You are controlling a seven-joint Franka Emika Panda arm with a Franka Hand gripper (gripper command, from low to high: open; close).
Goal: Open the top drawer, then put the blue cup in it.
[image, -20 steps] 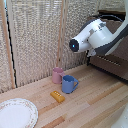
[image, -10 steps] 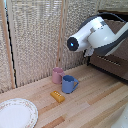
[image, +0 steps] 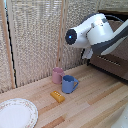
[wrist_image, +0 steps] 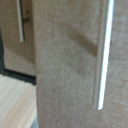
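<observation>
Your tabletop (image: 95, 102) is pale planked wood, backed by a woven beige screen (image: 35, 40). The dark brown dresser (image: 112, 62) sits at the exterior view's right; up close, the top drawer (wrist_image: 65, 60) shows a flat front and a slim silver bar handle (wrist_image: 103, 55). The white arm hides the claw, so you cannot tell its state. The glossy blue cup (image: 68, 84) stands mid-tabletop, just beside a pink mug (image: 57, 75), a small orange block (image: 57, 96) near it
</observation>
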